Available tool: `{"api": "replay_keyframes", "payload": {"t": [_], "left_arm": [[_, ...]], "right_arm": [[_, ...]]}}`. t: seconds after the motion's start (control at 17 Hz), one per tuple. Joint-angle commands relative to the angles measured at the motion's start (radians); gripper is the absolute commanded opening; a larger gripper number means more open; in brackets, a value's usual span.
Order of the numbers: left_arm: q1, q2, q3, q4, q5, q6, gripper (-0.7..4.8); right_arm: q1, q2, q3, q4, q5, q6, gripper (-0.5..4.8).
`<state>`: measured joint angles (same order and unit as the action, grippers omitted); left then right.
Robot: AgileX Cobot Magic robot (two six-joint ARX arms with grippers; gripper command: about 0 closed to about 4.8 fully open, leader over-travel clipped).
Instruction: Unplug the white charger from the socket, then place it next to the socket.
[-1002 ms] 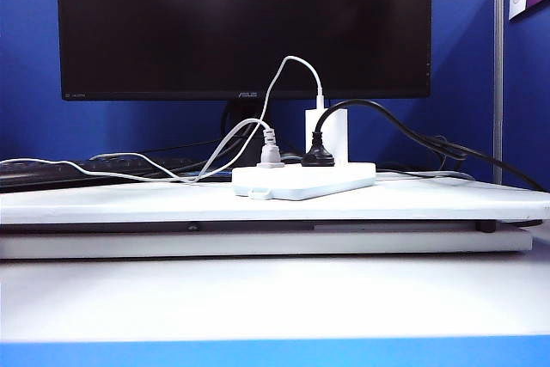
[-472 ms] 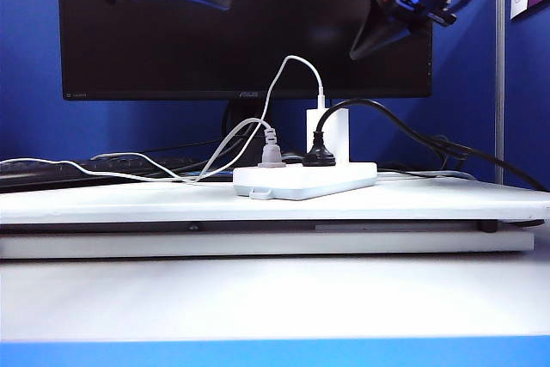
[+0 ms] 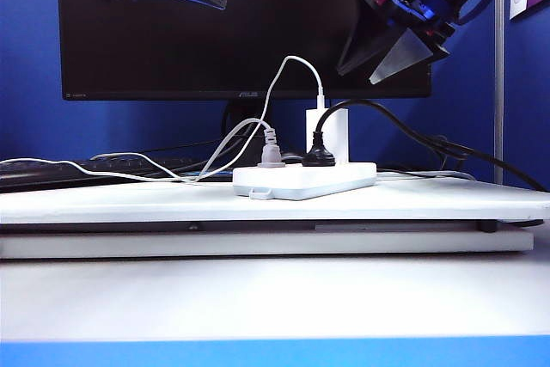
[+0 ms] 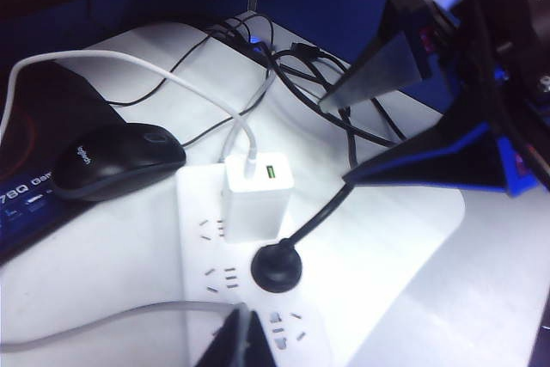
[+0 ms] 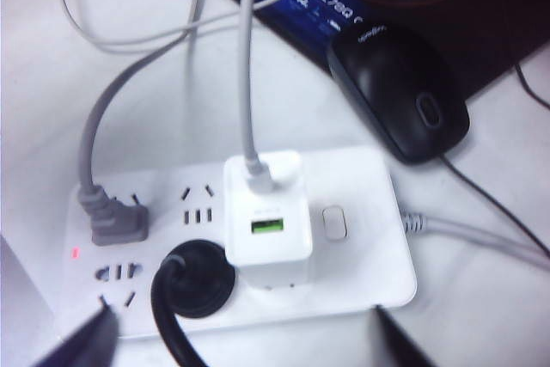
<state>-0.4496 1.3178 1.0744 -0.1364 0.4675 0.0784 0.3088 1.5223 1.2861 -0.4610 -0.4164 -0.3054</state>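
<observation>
The white charger (image 3: 331,133) stands plugged upright in the socket (image 3: 305,180), a long white power strip on the raised white board; its thin white cable arcs up from its top. My right gripper (image 3: 357,75) hangs open above and right of the charger, touching nothing. In the right wrist view its gripper (image 5: 241,345) has its tips wide apart on either side of the socket (image 5: 361,204), with the charger (image 5: 266,229) ahead between them. My left gripper (image 3: 215,2) is shut and empty, high at the left. Its tips (image 4: 236,341) hover over the socket (image 4: 193,212), short of the charger (image 4: 256,191).
A black round plug (image 5: 193,285) with a thick cable sits beside the charger, and a grey ribbed plug (image 5: 112,217) is farther along the strip. A black mouse (image 5: 400,96), a keyboard (image 3: 51,171) and a monitor (image 3: 241,23) lie behind. Loose cables trail around the strip.
Both arms came into view from above. The right gripper sank toward the charger and opened its fingers. The left gripper has barely moved in the last half second.
</observation>
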Motion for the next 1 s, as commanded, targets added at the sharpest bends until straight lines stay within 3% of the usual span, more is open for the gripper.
{"api": "replay_keyframes", "payload": {"t": [0.06, 0.24, 1.0], "left_arm": [[-0.003, -0.003, 0.002, -0.012, 0.005, 0.004, -0.05], [-0.003, -0.003, 0.002, -0.027, 0.008, 0.004, -0.05], [-0.003, -0.003, 0.002, -0.050, 0.026, 0.026, -0.05]], "right_arm": [[0.000, -0.001, 0.007, 0.032, -0.010, -0.003, 3.57], [0.000, 0.006, 0.008, 0.039, -0.009, -0.003, 3.37], [0.040, 0.174, 0.171, -0.059, -0.026, -0.074, 3.37]]}}
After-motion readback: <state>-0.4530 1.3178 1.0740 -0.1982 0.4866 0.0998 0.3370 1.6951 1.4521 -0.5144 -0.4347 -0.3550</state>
